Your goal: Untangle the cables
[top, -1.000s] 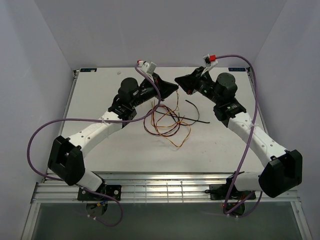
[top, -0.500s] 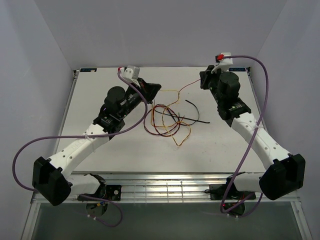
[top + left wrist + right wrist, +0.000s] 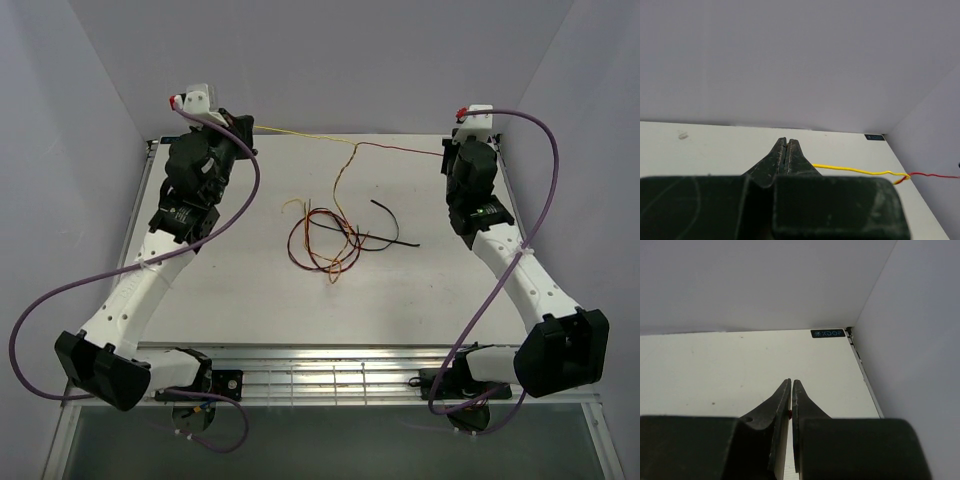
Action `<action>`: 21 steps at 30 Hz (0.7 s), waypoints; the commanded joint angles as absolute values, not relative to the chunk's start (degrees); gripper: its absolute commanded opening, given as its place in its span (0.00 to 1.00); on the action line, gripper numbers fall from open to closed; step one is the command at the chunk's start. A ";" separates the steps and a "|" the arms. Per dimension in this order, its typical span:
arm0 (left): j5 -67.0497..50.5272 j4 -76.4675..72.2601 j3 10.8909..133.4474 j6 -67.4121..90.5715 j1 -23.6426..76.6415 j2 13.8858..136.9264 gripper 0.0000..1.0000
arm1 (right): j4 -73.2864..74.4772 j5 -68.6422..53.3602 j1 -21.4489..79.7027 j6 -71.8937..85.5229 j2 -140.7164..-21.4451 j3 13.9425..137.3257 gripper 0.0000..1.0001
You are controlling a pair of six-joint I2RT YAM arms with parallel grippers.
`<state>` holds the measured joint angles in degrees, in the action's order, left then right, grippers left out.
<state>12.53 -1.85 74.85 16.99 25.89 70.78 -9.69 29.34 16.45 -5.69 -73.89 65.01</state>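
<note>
The cables (image 3: pixel 325 240) lie mostly in a loose looped heap near the middle of the counter (image 3: pixel 250 290), with a black wire (image 3: pixel 395 228) trailing from it toward the right edge. Above the heap, one line is strung in the air along the far edge. A yellow wire (image 3: pixel 300 133) runs from my left tool (image 3: pixel 243 125) at the far left corner. It meets a red wire (image 3: pixel 400 148) that leads to my right tool (image 3: pixel 447 155) near the far right corner. Both tools are pressed together, the left pinching the yellow end and the right the red.

My worry is that line. It looks nearly straight, so any wider pull could cinch the yellow-red join into a hard knot. It could also jerk a thin end out of a pinch, or drag the heap up by the yellow strand hanging from the join.

The join itself is too small for me to read; it may be a twist rather than a knot. From the left wrist the yellow emerges from behind a finger, so the contact is hidden. From the right wrist I see only a red speck between the closed fingers (image 3: pixel 782 400). I cannot sort out the crossings inside the heap from above.
</note>
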 commanded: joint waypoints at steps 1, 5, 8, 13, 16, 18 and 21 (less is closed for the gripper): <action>15.73 1.49 79.01 14.86 21.45 71.28 0.00 | -11.34 33.05 13.89 -8.26 -74.00 61.62 0.08; 16.00 0.53 81.91 12.31 18.99 72.07 0.00 | -11.08 33.84 13.10 -8.53 -73.22 59.24 0.08; 14.42 0.44 85.68 11.34 17.93 73.12 0.00 | -10.99 33.40 12.39 -8.52 -72.51 58.89 0.08; 13.01 0.44 95.16 9.41 17.40 76.72 0.00 | -10.99 34.36 11.69 -11.16 -72.07 61.69 0.08; 14.41 0.44 100.08 7.91 17.05 78.92 0.00 | -11.25 34.89 10.11 -12.91 -71.37 63.27 0.08; 14.42 0.53 102.47 7.21 16.18 80.50 0.00 | -11.34 34.72 8.36 -13.62 -70.93 64.07 0.08; 13.71 0.61 108.18 6.50 15.12 83.31 0.00 | -11.34 33.67 5.99 -14.50 -69.70 65.74 0.08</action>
